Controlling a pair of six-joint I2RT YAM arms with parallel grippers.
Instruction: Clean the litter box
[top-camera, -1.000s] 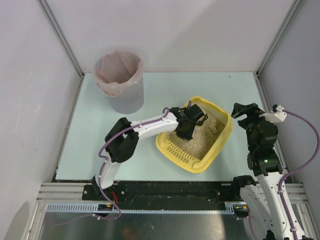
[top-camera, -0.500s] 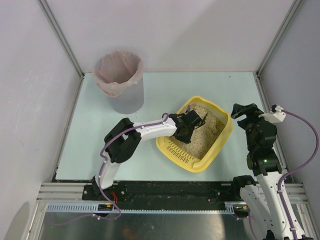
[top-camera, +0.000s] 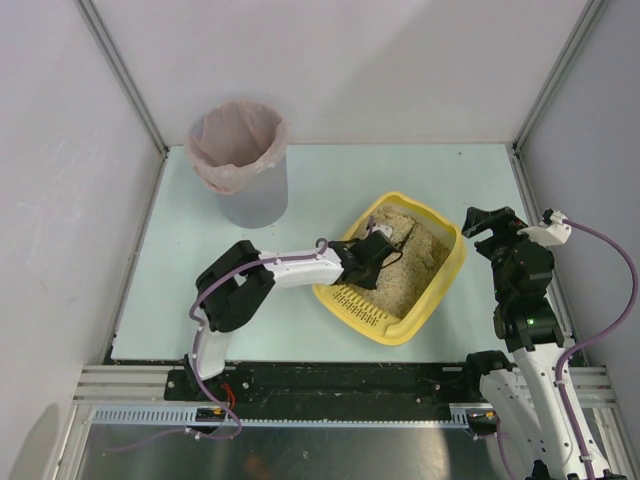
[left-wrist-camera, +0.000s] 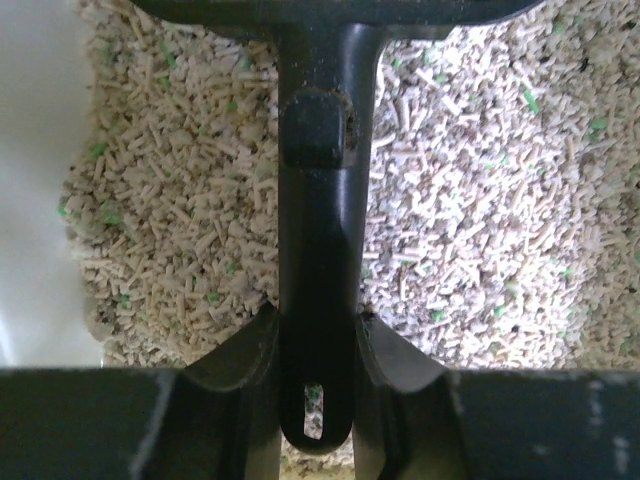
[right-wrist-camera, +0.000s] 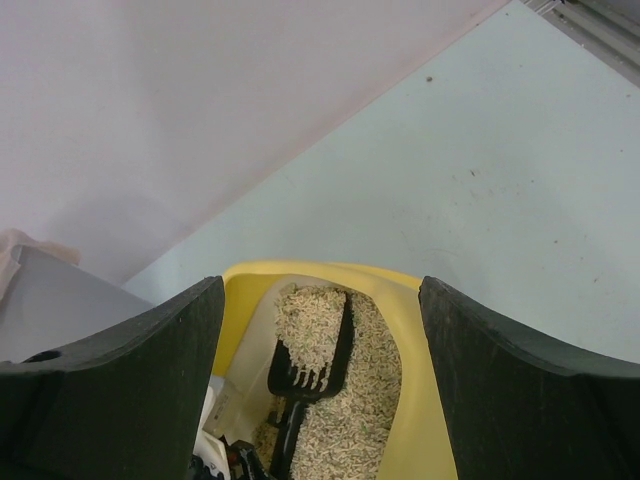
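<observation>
Left tool (left-wrist-camera: 315, 375) was clamped on the black scoop (left-wrist-camera: 315, 200), its head in the litter box (top-camera: 440, 290); right tool (top-camera: 487, 220) hung spread, empty. I judged sifting underway. Next, I'd keep sifting with the scoop in the litter box.

Pale-green table (top-camera: 480, 175) with litter box (top-camera: 443, 279), bin (top-camera: 252, 196)
</observation>
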